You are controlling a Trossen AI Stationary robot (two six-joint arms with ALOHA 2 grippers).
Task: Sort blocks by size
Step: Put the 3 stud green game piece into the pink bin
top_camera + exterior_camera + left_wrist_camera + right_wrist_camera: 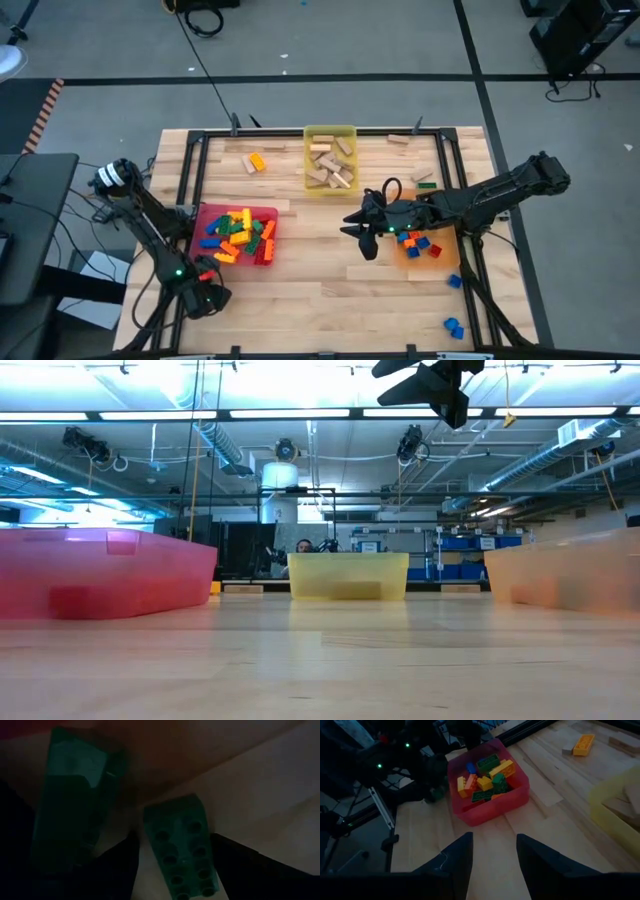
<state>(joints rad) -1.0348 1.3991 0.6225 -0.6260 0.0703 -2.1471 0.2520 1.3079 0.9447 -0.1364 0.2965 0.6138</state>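
Step in hand, as judged: pickup of a loose brick at the near-left corner of the counter [330, 285], beside the red tray [268, 214].

Left gripper [204, 297]: down at the counter's near-left edge, just off the red tray's near corner. Its wrist view shows a green studded brick [182, 845] lying on the wood between its two dark fingers [117, 870], with a second, darker green brick [75, 805] alongside, nearer the tray. The jaws stand apart on either side of the brick; contact with it cannot be told, so the brick is not confirmed as gripped.

Right gripper [362, 236]: held above the middle of the counter, just left of the orange tray [448, 256], jaws parted and empty in its wrist view, with bare wood between the fingers.

Blocks: mixed studded bricks [235, 234] fill the red tray; tan wooden blocks [330, 165] sit in the yellow tray [312, 134]; small blue and red bricks [418, 244] sit in the orange tray. Strays remain: an orange brick [257, 162] near the far rail and blue ones [453, 326] at the near right.

Next move, as judged: close squarely on the single brick without catching its neighbour, lift clear of the tray wall
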